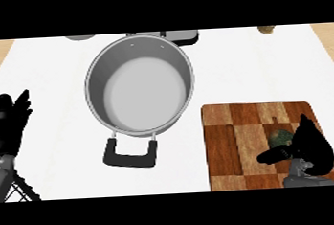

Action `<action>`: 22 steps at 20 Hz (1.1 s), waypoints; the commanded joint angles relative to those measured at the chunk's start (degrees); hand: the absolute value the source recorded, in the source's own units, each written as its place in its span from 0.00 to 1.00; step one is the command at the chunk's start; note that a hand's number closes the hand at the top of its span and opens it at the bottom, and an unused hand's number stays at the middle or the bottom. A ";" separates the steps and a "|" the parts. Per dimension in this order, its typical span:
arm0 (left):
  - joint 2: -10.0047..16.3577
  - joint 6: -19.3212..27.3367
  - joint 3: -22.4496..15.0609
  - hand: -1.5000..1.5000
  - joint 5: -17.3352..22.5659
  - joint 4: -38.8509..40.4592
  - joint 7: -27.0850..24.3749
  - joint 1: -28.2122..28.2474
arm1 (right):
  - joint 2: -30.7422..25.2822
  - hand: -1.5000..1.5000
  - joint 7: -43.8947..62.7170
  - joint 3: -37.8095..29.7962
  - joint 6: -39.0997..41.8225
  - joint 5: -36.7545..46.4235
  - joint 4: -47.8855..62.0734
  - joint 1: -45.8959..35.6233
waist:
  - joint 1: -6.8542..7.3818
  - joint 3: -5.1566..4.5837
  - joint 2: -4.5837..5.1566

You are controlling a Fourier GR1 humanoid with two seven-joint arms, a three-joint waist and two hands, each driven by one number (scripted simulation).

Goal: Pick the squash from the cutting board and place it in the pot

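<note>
One squash (280, 137) lies on the board (231, 130), just beside the right hand (313, 150); that hand's thumb and fingers are spread apart, with the squash in the gap between them; the pot (97, 75) sits to the left; the left hand (11, 125) rests open at the left edge.

No text, label, brand, number or sign is readable anywhere; the pot (99, 84), the cutting board (234, 125) and the counter (47, 68) show none.
</note>
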 commanded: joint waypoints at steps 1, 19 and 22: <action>-2.21 1.33 -2.61 0.50 -2.51 -3.64 1.43 2.04 | -0.27 0.00 0.26 -3.15 -0.43 -2.40 0.81 0.81 | -0.09 1.66 -0.87; -2.75 1.35 -2.93 0.50 -2.59 -4.10 1.65 0.59 | -4.78 1.00 -4.07 0.36 -7.22 4.79 9.86 -3.80 | 0.33 1.64 -0.83; -3.19 3.33 -3.65 0.50 -3.29 -6.26 3.43 1.55 | -5.48 1.00 -5.92 1.75 -9.19 6.84 9.31 -0.80 | 0.37 1.67 -0.94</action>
